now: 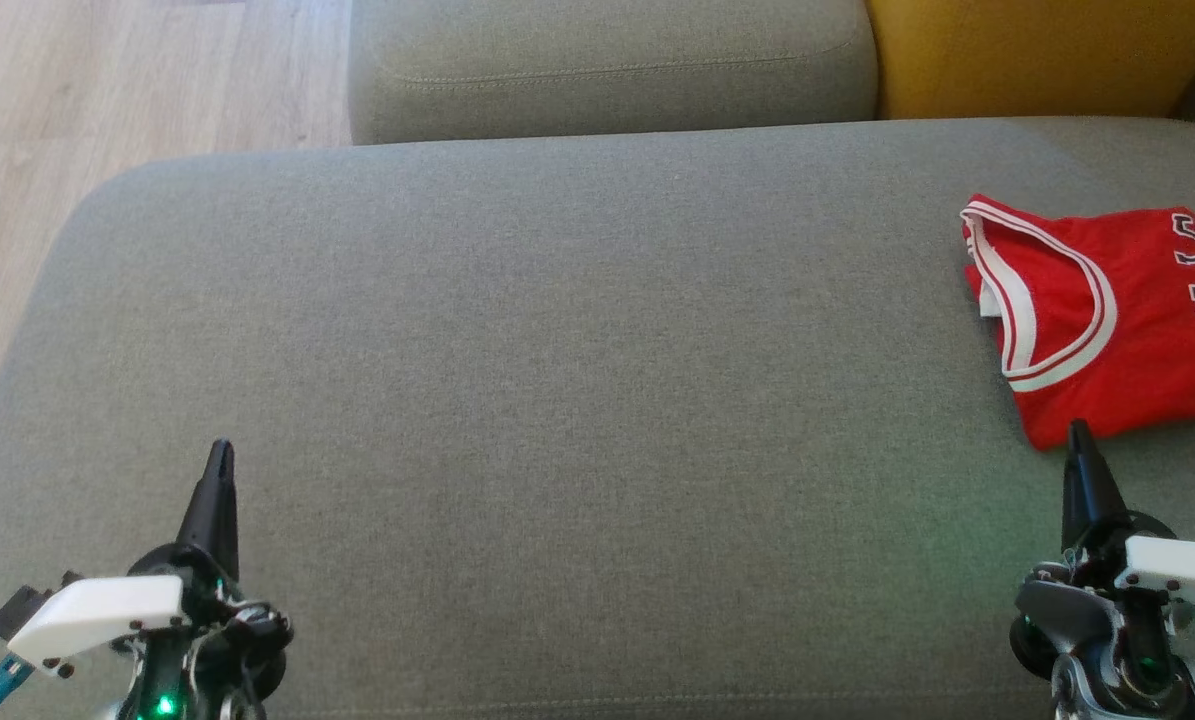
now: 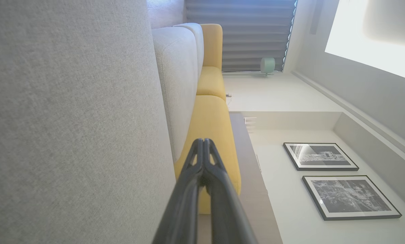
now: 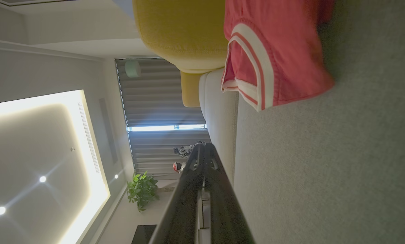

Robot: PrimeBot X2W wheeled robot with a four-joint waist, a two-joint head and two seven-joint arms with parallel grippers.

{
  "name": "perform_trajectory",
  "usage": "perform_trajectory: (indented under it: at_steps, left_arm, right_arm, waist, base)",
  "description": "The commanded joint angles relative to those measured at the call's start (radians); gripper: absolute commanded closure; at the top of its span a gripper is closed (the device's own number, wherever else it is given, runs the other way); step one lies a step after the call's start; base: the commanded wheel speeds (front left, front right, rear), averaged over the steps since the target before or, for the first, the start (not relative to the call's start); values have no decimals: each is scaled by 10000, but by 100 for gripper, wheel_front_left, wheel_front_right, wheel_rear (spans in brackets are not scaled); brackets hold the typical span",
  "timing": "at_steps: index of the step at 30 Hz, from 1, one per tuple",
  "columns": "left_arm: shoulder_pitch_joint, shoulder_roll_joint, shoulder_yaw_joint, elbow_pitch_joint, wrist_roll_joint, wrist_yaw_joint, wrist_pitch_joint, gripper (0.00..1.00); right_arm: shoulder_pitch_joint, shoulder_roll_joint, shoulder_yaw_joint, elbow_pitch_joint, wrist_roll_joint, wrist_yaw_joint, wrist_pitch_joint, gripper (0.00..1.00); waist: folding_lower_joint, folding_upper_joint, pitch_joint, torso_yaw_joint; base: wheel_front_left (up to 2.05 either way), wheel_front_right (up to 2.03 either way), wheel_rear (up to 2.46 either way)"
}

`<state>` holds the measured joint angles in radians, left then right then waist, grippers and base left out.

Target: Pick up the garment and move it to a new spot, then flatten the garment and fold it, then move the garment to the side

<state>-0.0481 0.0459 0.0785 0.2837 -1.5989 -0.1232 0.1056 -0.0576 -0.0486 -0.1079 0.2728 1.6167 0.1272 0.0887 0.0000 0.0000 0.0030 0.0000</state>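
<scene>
The garment (image 1: pixel 1107 310) is a red sleeveless jersey with white trim and lettering, lying folded at the right edge of the grey sofa seat (image 1: pixel 557 380). It also appears in the right wrist view as the garment (image 3: pixel 277 54), at the top. My right gripper (image 1: pixel 1079 430) is shut and empty, its tip just at the jersey's near hem; whether it touches the cloth I cannot tell. My left gripper (image 1: pixel 220 448) is shut and empty at the lower left, far from the jersey. Both wrist views show the fingers pressed together: left gripper (image 2: pixel 203 140), right gripper (image 3: pixel 202 145).
A grey back cushion (image 1: pixel 607 65) and a yellow cushion (image 1: pixel 1037 55) stand behind the seat. Wooden floor (image 1: pixel 107 90) lies beyond the seat's left edge. The wide middle of the seat is bare grey fabric.
</scene>
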Motion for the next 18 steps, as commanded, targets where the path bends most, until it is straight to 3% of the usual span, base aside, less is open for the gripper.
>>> perform_trajectory:
  at_steps: [1, 18]
  left_arm:
    - [-601, 43, 358, -382, -93, -75, 81, 100]
    - [-601, 43, 357, -383, -94, -75, 80, 100]
  right_arm:
    - [-482, -186, 174, -293, 112, 35, 58, 100]
    - [-487, -150, 123, -290, 70, 35, 99, 100]
  waist:
    - [0, 0, 1, 0]
    - [0, 0, 1, 0]
  base:
    - [0, 0, 0]
    - [0, 0, 0]
